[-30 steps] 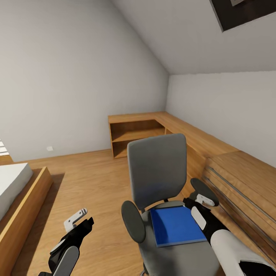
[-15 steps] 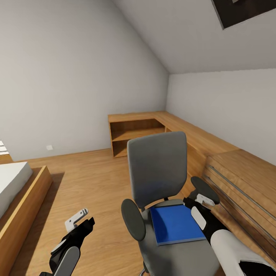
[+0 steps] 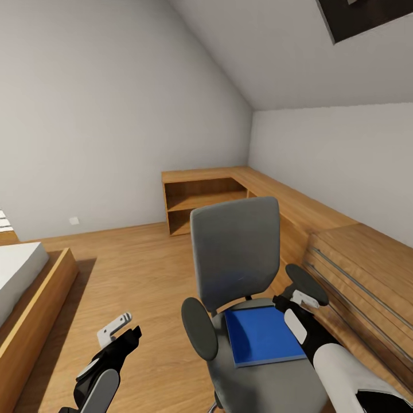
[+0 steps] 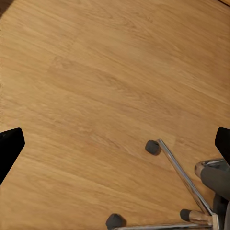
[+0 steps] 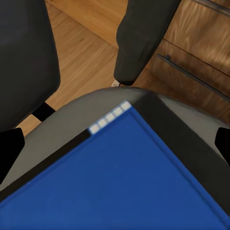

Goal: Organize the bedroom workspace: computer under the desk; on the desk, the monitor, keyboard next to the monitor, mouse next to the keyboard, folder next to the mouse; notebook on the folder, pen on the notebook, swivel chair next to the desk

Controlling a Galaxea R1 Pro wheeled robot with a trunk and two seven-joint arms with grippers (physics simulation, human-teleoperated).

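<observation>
One swivel chair [image 3: 241, 275] was recorded at the centre of the head view, grey-upholstered, with two dark armrests, standing on the wooden floor [image 3: 143, 275]. One folder [image 3: 263, 335], bright blue and flat, lay on the chair seat, toward the seat's right side; in the right wrist view the folder [image 5: 124, 182] was seen close up, a row of small pale squares noted at one corner. No writing or brand could be read on it. Two arms were counted. The right gripper [image 3: 298, 301] was held just above the folder's far right corner, beside the right armrest; in the right wrist view the two dark fingertips [image 5: 9, 148] stood at opposite edges of the picture, so the jaws were taken as released, with nothing between them. The left gripper [image 3: 117, 332] hung over bare floor to the left of the chair, well apart from the folder; in the left wrist view its fingertips [image 4: 9, 143] were likewise spread wide, jaws released and grasping nothing. In that view three casters and the chrome legs of the chair base [image 4: 182, 191] were counted. One low wooden shelf unit [image 3: 201, 201] ran along the far walls, one wooden chest [image 3: 367, 275] with long bar handles stood at the right, and one bed corner [image 3: 23, 292] was noted at the left.
</observation>
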